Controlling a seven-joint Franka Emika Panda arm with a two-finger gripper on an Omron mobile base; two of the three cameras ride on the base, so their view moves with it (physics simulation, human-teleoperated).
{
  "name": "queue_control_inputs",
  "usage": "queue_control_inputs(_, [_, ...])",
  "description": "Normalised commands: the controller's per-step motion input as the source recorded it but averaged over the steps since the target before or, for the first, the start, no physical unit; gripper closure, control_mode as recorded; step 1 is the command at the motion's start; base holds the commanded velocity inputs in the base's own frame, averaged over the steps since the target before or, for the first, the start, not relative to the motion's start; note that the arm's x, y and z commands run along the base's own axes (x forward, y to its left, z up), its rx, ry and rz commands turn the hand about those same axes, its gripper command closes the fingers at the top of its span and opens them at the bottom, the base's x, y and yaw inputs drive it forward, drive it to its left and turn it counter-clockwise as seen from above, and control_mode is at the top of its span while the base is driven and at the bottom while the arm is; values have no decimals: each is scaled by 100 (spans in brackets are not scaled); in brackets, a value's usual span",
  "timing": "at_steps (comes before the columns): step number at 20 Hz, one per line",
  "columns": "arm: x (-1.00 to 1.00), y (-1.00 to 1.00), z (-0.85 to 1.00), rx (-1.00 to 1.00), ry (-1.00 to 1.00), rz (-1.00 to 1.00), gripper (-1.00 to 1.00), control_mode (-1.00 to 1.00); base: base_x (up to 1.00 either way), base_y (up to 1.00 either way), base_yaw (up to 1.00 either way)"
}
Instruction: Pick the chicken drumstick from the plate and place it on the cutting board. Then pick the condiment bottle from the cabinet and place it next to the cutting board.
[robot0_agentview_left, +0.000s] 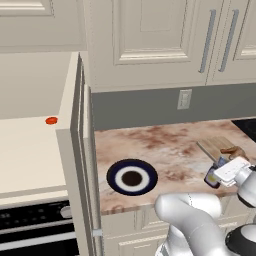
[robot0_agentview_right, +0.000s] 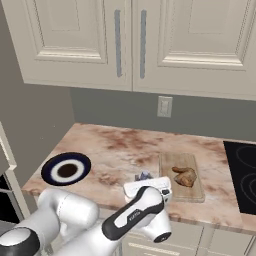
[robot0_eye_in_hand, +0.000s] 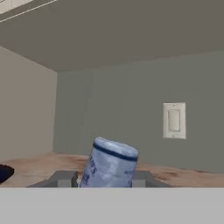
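I'm reaching the arm (robot0_agentview_right: 75, 220) low and forward, elbow bent near the base, wrist turned so the hand is pointing roughly level. The gripper (robot0_eye_in_hand: 105, 179) is sitting with a finger (robot0_eye_in_hand: 63, 178) on each side of the bottle (robot0_eye_in_hand: 109, 164), which is leaning.

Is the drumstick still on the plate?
No, the chicken drumstick lies on the cutting board; the plate holds nothing.
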Motion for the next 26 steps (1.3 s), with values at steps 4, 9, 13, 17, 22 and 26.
queue_control_inputs(4, [-3, 25, -33, 0, -14, 0, 100, -100, 0, 0, 0])
queue_control_inputs(9, [0, 31, -28, 0, -8, 0, 100, -100, 0, 0, 0])
queue_control_inputs(13, [0, 31, -24, -1, -1, 0, 100, -100, 0, 0, 0])
queue_control_inputs(17, [1, 20, -24, -1, 0, 0, 100, -100, 0, 0, 0])
queue_control_inputs(22, [6, 7, -21, 0, 0, 0, 100, -100, 0, 0, 0])
queue_control_inputs(26, [8, 1, -17, 0, 0, 0, 100, -100, 0, 0, 0])
